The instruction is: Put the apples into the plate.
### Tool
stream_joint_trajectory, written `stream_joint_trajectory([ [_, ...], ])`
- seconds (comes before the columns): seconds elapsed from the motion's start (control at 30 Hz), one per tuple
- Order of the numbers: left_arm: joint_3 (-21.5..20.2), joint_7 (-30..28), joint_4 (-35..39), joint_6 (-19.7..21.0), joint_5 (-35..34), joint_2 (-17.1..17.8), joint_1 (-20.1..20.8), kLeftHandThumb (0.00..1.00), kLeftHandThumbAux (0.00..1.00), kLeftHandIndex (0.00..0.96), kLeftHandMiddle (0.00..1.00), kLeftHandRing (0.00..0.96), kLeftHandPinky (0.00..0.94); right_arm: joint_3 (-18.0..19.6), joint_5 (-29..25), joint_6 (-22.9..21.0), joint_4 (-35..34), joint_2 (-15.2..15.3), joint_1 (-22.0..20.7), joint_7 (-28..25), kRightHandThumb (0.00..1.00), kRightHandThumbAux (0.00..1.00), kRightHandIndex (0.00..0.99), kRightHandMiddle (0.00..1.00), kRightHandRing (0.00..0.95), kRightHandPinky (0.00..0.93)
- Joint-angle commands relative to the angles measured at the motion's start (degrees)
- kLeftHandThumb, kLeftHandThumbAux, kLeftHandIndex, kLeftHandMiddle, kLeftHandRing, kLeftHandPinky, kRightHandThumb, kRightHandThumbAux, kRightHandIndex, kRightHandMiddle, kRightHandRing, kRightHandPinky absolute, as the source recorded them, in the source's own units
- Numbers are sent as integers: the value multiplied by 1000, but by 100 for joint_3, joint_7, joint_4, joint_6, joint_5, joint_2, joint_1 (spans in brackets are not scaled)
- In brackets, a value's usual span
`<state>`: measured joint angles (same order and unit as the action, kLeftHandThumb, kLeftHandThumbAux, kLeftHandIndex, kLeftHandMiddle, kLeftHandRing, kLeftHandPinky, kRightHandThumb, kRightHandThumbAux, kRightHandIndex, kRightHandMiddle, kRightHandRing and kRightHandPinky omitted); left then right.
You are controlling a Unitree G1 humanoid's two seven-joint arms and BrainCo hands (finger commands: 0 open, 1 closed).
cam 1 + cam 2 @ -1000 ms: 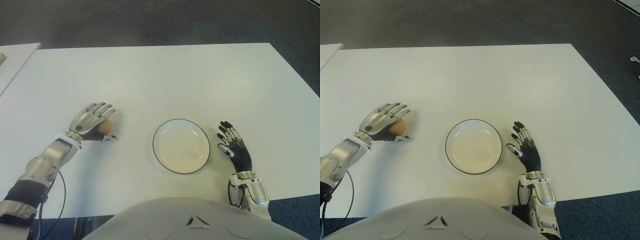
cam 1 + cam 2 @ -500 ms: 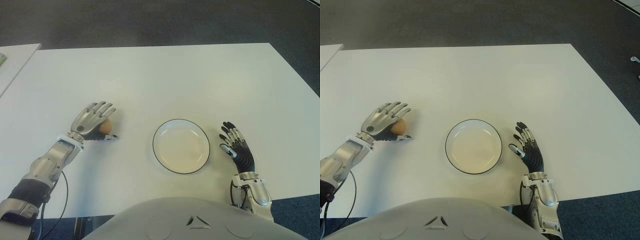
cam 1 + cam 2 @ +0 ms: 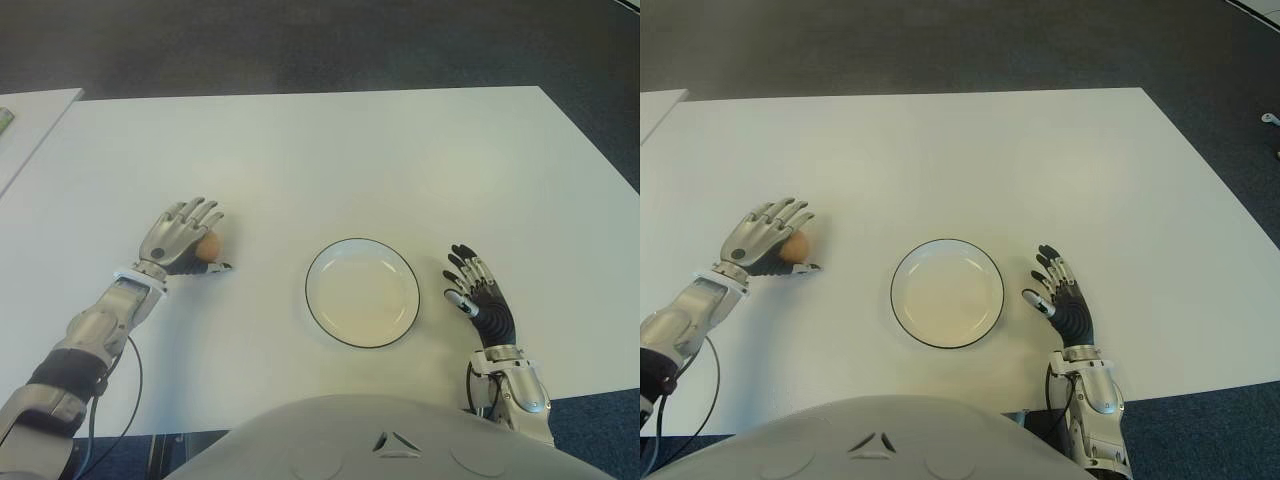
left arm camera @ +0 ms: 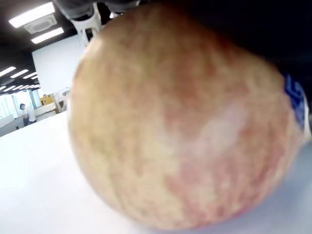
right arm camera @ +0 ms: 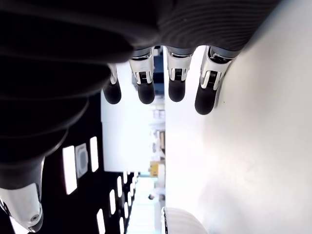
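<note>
Our left robot hand [image 3: 180, 236] cups the round reddish-yellow apple [image 3: 209, 246] near the white desk's [image 3: 330, 150] left edge, our right robot hand [image 3: 478, 296] lies spread, and the round white black-rimmed plate [image 3: 322, 312] is still empty.

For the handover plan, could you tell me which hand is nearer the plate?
Right. The right hand shows open just beside the plate, on its right; the left hand is farther off to its left, over the apple.

White table [image 3: 330, 150], dark grey carpet floor [image 3: 300, 45], second white table [image 3: 25, 120] at left, ceiling strip lights [image 4: 31, 14]
</note>
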<state>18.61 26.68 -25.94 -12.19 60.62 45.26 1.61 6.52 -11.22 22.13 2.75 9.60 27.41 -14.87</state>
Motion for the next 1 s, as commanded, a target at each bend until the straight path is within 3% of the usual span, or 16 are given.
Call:
stream_joint_trajectory([
  [0.03,365,77,-606,-84,-24,-246,-110,626,608,412,610,589,585,35,-22,-544,268,3,269,-5,212,642,42,36,9,35],
  [0.17,492,-44,-673,11,-53,-285,-44,706,675,436,705,687,719,69,-88,-629,200,35,296,-24,217,639,45,35,10,40],
  [0.33,516,-612,-566,-47,-455,-292,-48,729,691,442,771,760,795,109,-158,-679,174,34,289,-40,234,627,57,40,16,51],
  [0.57,487,-1313,-194,192,-853,-273,-166,738,694,443,826,811,809,177,-241,-681,138,49,297,-77,234,624,68,43,16,47],
  [1.0,495,-1521,190,184,-1059,-70,-277,737,693,444,831,813,785,385,-348,-478,382,13,132,-193,210,644,63,60,24,59],
])
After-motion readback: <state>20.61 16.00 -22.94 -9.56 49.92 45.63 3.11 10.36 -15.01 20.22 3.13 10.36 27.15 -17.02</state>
